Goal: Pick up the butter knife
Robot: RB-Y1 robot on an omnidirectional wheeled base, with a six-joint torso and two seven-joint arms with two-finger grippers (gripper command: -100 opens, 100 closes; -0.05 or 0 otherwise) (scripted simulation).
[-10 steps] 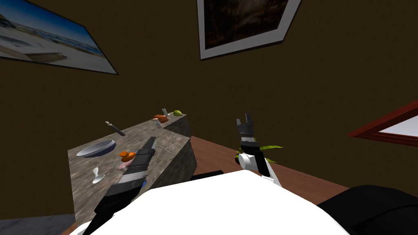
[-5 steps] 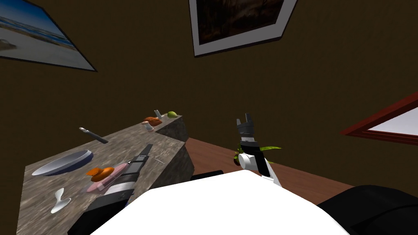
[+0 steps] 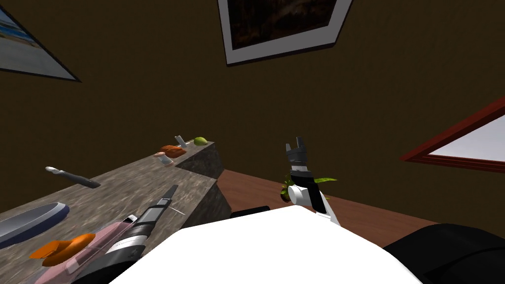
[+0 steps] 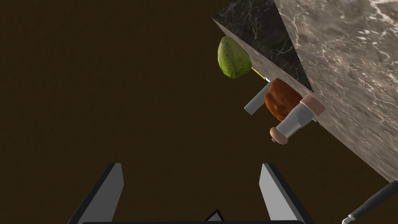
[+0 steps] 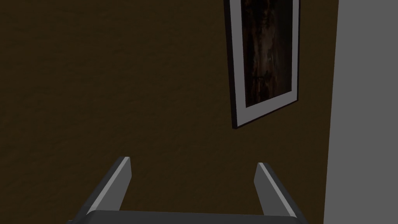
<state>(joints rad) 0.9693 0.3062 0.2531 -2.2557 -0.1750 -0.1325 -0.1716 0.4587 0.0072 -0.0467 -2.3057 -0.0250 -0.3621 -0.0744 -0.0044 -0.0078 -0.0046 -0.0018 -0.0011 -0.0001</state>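
So far nothing is grasped — our left gripper [image 3: 171, 191] hovers over the counter [image 3: 128, 183], fingers spread and empty. The butter knife [image 3: 73, 177] lies near the counter's far edge, well apart — reach and grasp are not yet done. Our right gripper [image 3: 296, 144] is spread too.

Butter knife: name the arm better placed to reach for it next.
Left. The left pincer, open, hovers over the counter where the butter knife lies. The right pincer, also open, is raised beyond the counter's edge.
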